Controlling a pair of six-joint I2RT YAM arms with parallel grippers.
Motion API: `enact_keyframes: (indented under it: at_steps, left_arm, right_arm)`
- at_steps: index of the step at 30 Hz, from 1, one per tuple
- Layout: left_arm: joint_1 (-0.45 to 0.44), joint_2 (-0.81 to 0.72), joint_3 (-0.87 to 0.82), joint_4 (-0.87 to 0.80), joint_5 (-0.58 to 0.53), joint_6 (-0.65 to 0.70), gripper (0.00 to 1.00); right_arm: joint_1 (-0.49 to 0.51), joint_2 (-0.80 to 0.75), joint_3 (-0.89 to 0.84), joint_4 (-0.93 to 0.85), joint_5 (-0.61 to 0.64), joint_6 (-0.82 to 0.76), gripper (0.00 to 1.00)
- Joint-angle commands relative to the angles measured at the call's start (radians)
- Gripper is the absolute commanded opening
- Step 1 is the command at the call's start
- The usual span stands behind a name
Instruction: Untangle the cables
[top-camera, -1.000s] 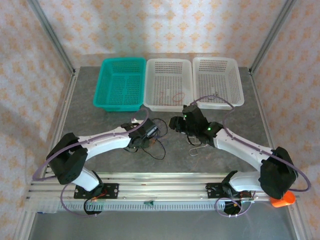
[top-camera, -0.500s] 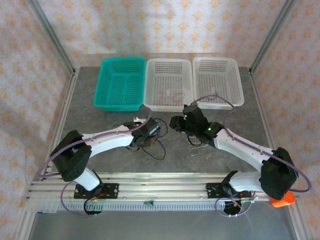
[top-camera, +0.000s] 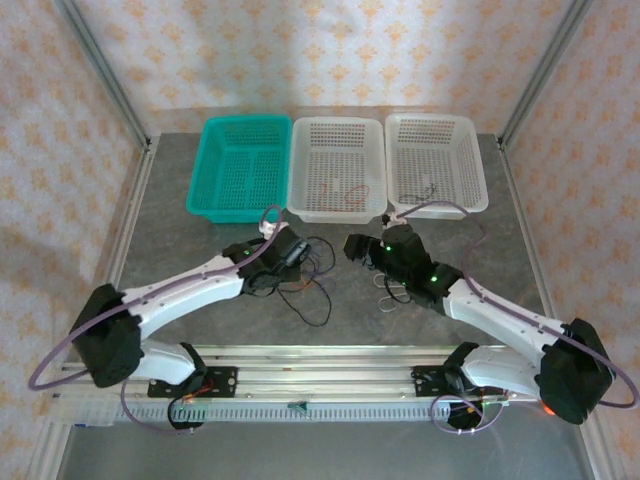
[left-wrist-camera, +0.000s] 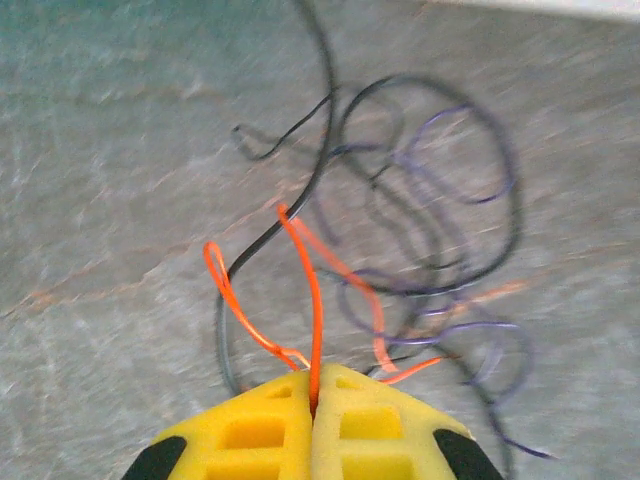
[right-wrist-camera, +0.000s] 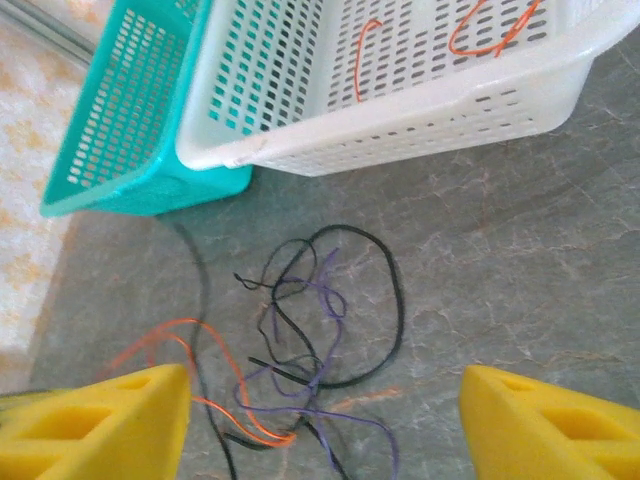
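A loose tangle of thin black, purple and orange cables (top-camera: 308, 278) lies on the grey table between the two arms. In the left wrist view my left gripper (left-wrist-camera: 314, 392) is shut on an orange cable (left-wrist-camera: 314, 320), which rises straight from between the yellow pads. Black and purple loops (left-wrist-camera: 430, 220) lie just beyond it. My left gripper (top-camera: 297, 253) sits at the tangle's upper left edge. My right gripper (right-wrist-camera: 325, 425) hangs open above the tangle (right-wrist-camera: 325, 320), nothing between its fingers. It (top-camera: 353, 247) is to the right of the cables.
A teal basket (top-camera: 240, 165) and two white baskets (top-camera: 338, 168) (top-camera: 436, 160) stand in a row at the back. The middle basket (right-wrist-camera: 420, 100) holds orange cables (right-wrist-camera: 485, 35). A thin white cable (top-camera: 392, 292) lies under the right arm.
My left gripper has closed on the orange cable and its arm has lifted up. My right gripper has opened wider.
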Motion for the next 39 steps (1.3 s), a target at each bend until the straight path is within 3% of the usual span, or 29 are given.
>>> enact_keyframes:
  at_steps: [1,11,19,39]
  left_arm:
    - [0.003,-0.052,-0.012,0.075,0.047,0.046,0.00]
    - [0.072,-0.145,-0.023,0.178,0.219,0.115,0.00]
    - [0.094,-0.180,-0.037,0.229,0.361,0.206,0.00]
    - [0.095,-0.220,-0.031,0.292,0.559,0.318,0.00]
  right_arm:
    - [-0.003,0.000,0.007,0.057,-0.020,-0.083,0.73]
    - [-0.003,0.025,-0.098,0.278,-0.253,-0.142,0.70]
    - [-0.003,0.093,-0.046,0.306,-0.334,-0.243,0.65]
    - [-0.008,0.292,0.079,0.356,-0.350,-0.301,0.68]
